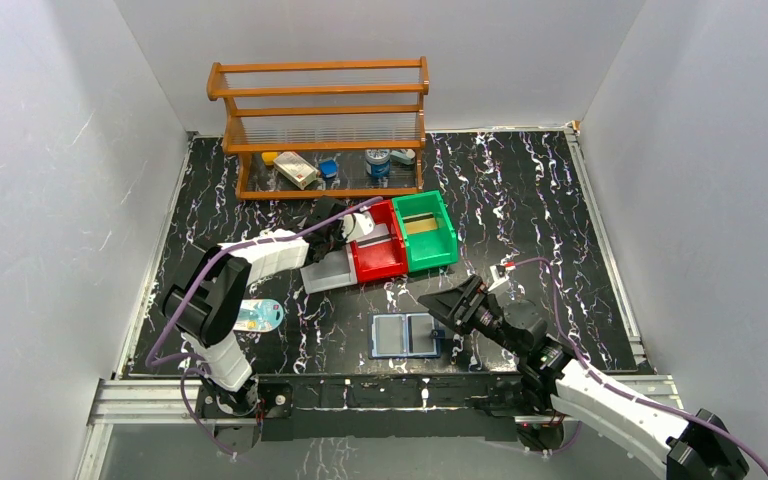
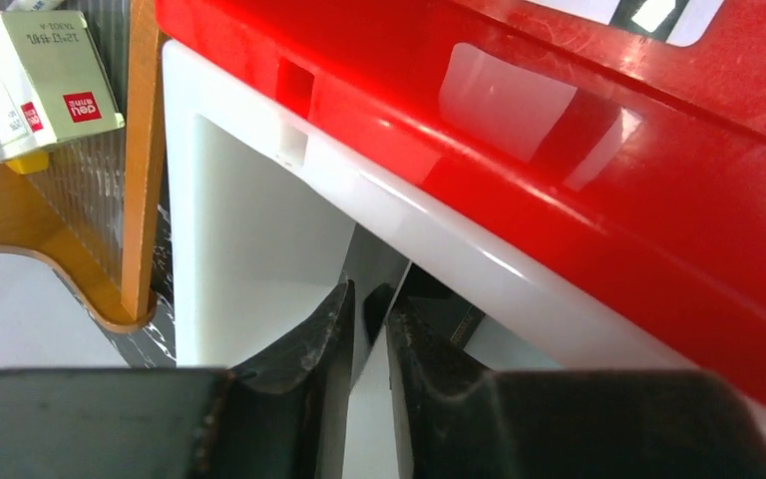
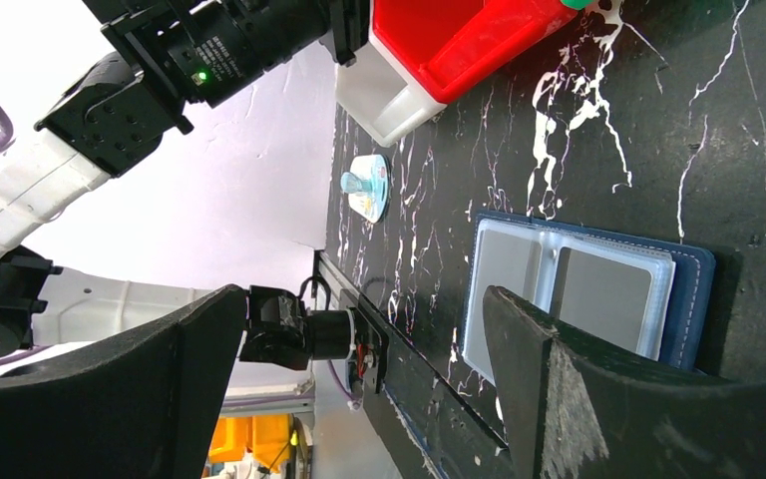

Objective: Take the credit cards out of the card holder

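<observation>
The card holder [image 1: 407, 335] lies open and flat near the table's front edge, its two lighter inner faces up [image 3: 583, 289]. My right gripper [image 1: 442, 305] hovers just right of it, jaws wide apart with nothing between them [image 3: 364, 299]. My left gripper [image 1: 345, 232] is at the back of the white bin [image 1: 328, 272], beside the red bin. In the left wrist view its jaws [image 2: 372, 299] stand a narrow gap apart, and a thin grey card [image 2: 371, 261] slants in that gap above the bin floor [image 2: 249, 230]. A dark card [image 2: 451, 311] lies further inside.
A red bin [image 1: 378, 255] and a green bin [image 1: 428, 232] stand side by side right of the white one. A wooden rack [image 1: 320, 120] with small boxes [image 2: 40, 80] is at the back. A white oval packet [image 1: 260, 317] lies by the left arm's base.
</observation>
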